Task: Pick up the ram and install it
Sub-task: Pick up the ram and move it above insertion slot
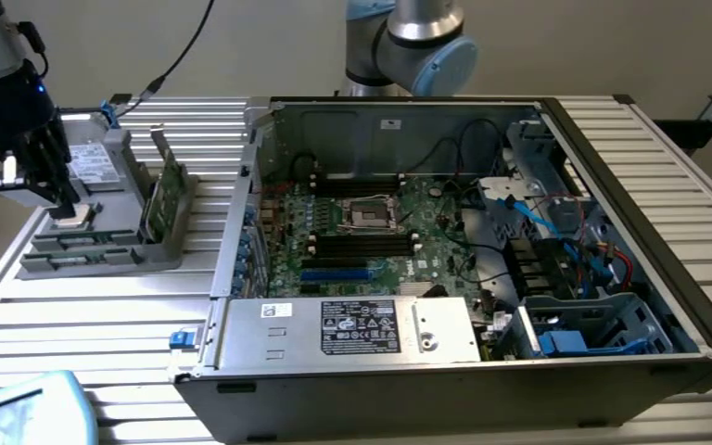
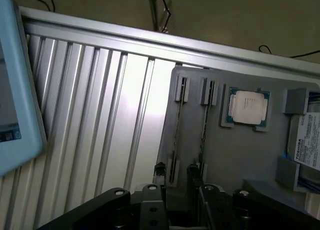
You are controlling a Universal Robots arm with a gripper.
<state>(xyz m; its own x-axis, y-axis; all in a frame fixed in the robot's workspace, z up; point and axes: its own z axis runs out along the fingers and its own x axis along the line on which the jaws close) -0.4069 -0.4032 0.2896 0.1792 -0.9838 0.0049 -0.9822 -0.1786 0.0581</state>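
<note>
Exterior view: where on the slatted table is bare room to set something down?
Free: slats between the grey parts holder, the open computer case and the pale blue device; also beyond the case on the exterior view's right. Crowded: the holder under the gripper, and the case's interior.

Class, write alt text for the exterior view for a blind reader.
A robot gripper hangs over a grey parts holder at the exterior view's left. Beside it, an open computer case on a slatted table shows its motherboard.
</note>
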